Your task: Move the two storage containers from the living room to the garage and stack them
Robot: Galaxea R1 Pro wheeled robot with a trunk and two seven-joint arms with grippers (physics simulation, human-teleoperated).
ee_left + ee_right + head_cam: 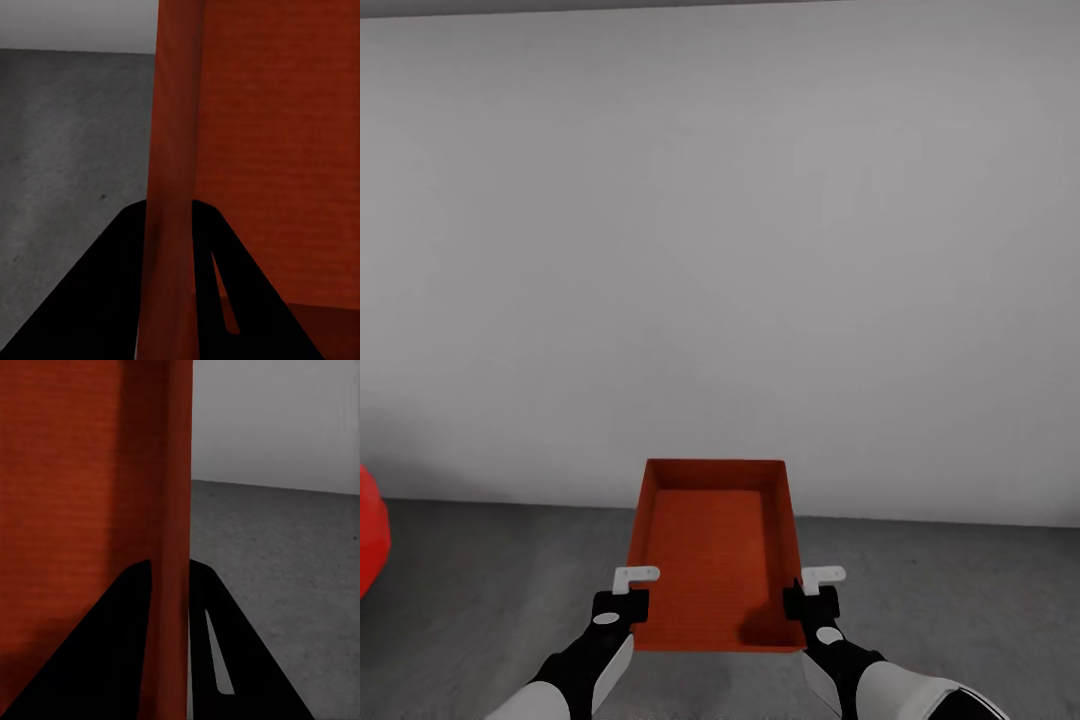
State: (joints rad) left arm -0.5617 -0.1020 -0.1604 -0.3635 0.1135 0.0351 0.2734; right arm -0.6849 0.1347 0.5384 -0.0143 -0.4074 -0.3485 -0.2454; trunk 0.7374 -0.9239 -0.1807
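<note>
One orange-red storage container (715,550) hangs in front of me above the dark grey garage floor (960,600), held by both arms. My left gripper (628,600) is shut on the container's left wall (174,187), one black finger on each side of it. On the opposite wall (174,547) my right gripper (806,598) is shut the same way. The container is open-topped and empty, its far end toward the wall. The second container is out of view.
A plain white-grey wall (720,250) stands close ahead, meeting the floor just beyond the container. Part of a red car (370,530) shows at the left edge. Bare concrete-like floor (67,150) stretches on both sides (277,555).
</note>
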